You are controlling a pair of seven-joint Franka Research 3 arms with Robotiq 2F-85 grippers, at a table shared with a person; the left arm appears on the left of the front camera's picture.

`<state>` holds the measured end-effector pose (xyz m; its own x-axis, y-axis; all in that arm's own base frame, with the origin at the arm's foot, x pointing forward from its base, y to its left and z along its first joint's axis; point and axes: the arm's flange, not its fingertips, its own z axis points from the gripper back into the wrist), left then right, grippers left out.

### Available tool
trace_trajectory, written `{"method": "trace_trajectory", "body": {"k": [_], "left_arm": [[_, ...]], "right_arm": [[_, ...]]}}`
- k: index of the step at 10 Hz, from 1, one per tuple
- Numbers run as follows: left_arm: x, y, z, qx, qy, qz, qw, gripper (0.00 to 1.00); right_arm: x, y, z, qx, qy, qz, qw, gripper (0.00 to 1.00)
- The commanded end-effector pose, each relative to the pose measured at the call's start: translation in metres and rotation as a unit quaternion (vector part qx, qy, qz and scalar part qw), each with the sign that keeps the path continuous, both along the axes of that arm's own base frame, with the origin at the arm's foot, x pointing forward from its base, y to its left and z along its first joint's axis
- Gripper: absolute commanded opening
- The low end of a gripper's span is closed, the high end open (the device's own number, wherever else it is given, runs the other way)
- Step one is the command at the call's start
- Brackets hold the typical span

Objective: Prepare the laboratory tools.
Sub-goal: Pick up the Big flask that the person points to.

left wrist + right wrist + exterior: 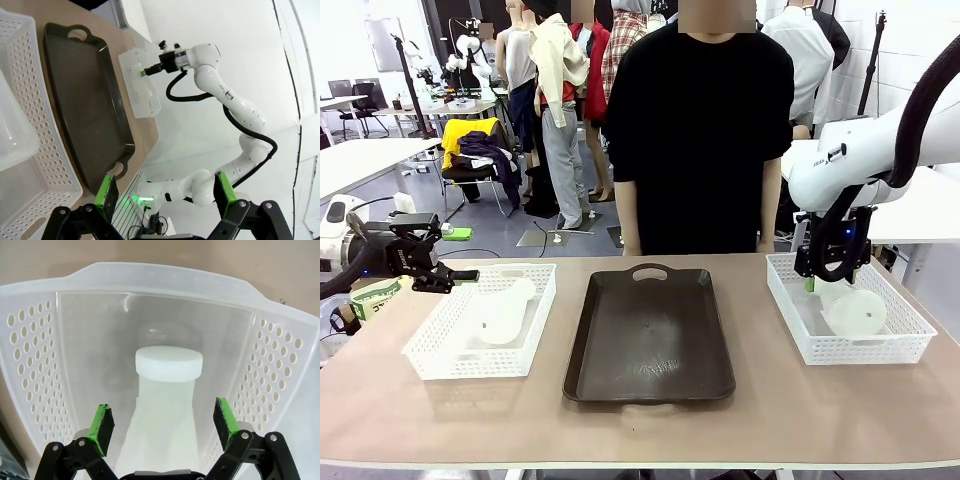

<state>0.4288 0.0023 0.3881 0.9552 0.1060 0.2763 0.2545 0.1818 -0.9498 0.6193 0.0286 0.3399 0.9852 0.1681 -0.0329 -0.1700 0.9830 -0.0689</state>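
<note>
In the right basket (pixel 788 300), down low, the right gripper (pixel 825 282), fingers spread wide on both sides of one frosted flask (pixel 167 410) and, as far as can be judged, not yet touching it. From the right wrist: green pads (pixel 102 422) apart, the flask neck with its white cap (pixel 169 362) rising between them, the basket wall close behind. Just at the left basket (pixel 430 345), near its far-left corner, the left gripper (pixel 460 275), also held open and empty, turned sideways toward the other flask (pixel 505 312) lying inside that basket. Between the two baskets, the dark tray (pixel 650 340), and behind it the person (pixel 705 130), standing. Probably about to close on the right flask and lift it out. Could slip from the pads, being smooth and conical, if squeezed on the sloping body and not on the neck. Could also catch the basket wall on the way up and drag the light basket along. On the left side, danger of pushing the basket away instead of reaching over its rim.
</note>
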Motion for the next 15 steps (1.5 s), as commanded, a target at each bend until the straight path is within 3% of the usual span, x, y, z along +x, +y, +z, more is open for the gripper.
{"method": "trace_trajectory", "body": {"k": [1,3,8,9,12,13,15], "left_arm": [[0.0,0.0009,0.0021,-0.005,-0.003,0.002,1.0,1.0],[0.0,0.0009,0.0021,-0.005,-0.003,0.002,1.0,1.0],[0.0,0.0009,0.0021,-0.005,-0.003,0.002,1.0,1.0],[0.0,0.0009,0.0021,-0.005,-0.003,0.002,1.0,1.0],[0.0,0.0009,0.0021,-0.005,-0.003,0.002,1.0,1.0],[0.0,0.0009,0.0021,-0.005,-0.003,0.002,1.0,1.0],[0.0,0.0009,0.0021,-0.005,-0.003,0.002,1.0,1.0]], "right_arm": [[0.0112,-0.0007,-0.0042,0.01,-0.013,-0.013,1.0,1.0],[0.0123,-0.0003,-0.0074,0.01,-0.012,-0.015,1.0,0.97],[0.0128,0.0009,-0.0056,0.005,-0.012,-0.028,1.0,0.06],[0.0123,0.0004,-0.0052,0.006,-0.011,-0.03,0.999,0.0],[0.0065,-0.0031,-0.0039,0.007,-0.005,-0.05,0.999,0.0],[0.0067,-0.002,-0.0051,0.005,-0.007,-0.021,1.0,0.0],[0.0067,-0.002,-0.0051,0.005,-0.007,-0.021,1.0,0.0]]}}
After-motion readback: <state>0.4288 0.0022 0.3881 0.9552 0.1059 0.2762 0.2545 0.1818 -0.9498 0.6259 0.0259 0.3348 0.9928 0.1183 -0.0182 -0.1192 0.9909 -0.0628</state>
